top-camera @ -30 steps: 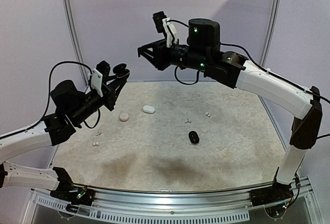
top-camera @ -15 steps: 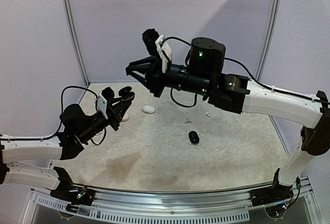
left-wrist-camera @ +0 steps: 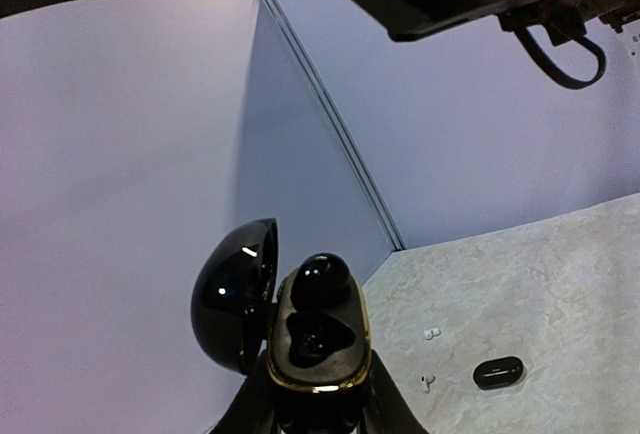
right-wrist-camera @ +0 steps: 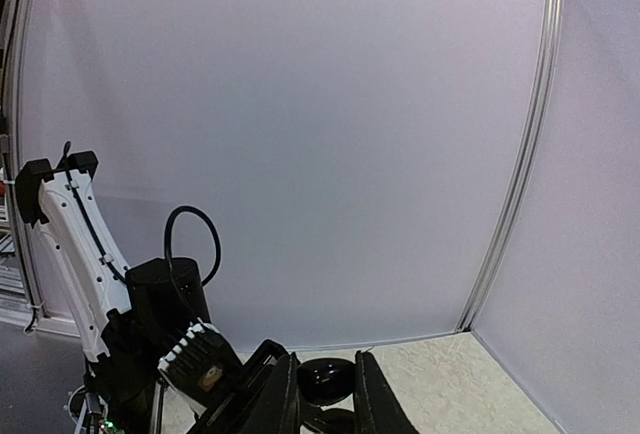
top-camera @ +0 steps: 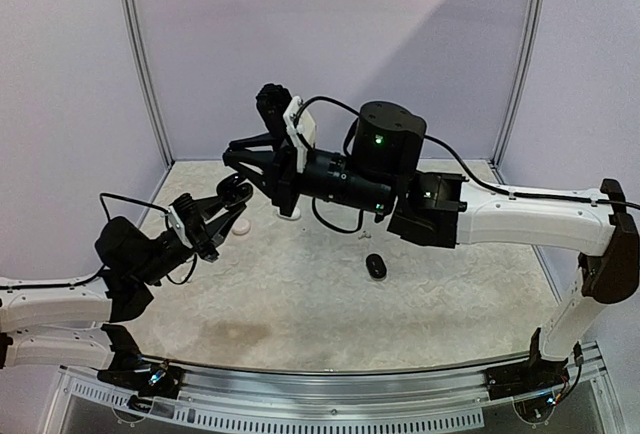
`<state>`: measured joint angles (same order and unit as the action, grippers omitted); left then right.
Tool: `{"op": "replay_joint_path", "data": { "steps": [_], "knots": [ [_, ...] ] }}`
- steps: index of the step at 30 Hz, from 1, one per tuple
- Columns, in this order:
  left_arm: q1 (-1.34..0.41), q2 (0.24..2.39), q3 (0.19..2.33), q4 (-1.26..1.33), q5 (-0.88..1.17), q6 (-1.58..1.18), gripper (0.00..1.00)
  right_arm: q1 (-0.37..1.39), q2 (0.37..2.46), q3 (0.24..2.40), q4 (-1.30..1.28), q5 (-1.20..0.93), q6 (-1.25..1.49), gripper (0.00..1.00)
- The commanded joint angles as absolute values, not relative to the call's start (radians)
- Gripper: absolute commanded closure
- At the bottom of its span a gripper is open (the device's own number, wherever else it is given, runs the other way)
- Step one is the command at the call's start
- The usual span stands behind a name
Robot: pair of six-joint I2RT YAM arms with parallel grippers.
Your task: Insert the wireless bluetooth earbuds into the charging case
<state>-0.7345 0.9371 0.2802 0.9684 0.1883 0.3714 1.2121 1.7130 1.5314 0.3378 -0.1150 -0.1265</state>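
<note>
1. Risk: the charging case (left-wrist-camera: 318, 354) is pinched low between the left gripper (left-wrist-camera: 320, 404) jaws, up in the air with its open face tilted. A push from above could twist it or pop it out of the grip.
2. Risk: the lid (left-wrist-camera: 237, 294) stands open just left of those jaws. A sloppy approach by the right gripper (right-wrist-camera: 326, 366) could clip it or knock it shut.
3. Risk: the seated black earbud (left-wrist-camera: 320, 279) could get nudged loose if the next one goes in skewed.
4. The right jaws are narrow. A glossy black shape (right-wrist-camera: 325, 384) shows between them; cannot tell if it is a held earbud or the case beyond.
5. Held case: one black earbud sits in the socket farther from the left jaws. The socket (left-wrist-camera: 315, 334) nearer them looks empty.
6. A closed black case (left-wrist-camera: 498, 372) lies on the table (left-wrist-camera: 560, 284), well right of the left jaws, contents hidden. White earbuds (left-wrist-camera: 430, 333) lie loose near it, outside any case.
</note>
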Motion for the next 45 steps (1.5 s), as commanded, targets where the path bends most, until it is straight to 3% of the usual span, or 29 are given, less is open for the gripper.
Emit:
{"op": "replay_joint_path", "data": {
  "steps": [1, 21, 45],
  "knots": [
    [-0.73, 0.922, 0.267, 0.993, 0.227, 0.46, 1.0, 1.229, 1.766, 1.52, 0.418, -0.098, -0.131, 1.0],
    [-0.739, 0.909, 0.279, 1.003, 0.118, 0.275, 1.0, 1.258, 1.843, 1.471, 0.553, 0.084, -0.065, 1.0],
    [-0.761, 0.911, 0.296, 0.99, 0.093, 0.204, 1.0, 1.258, 1.905, 1.501, 0.534, 0.111, -0.036, 1.0]
  ]
}}
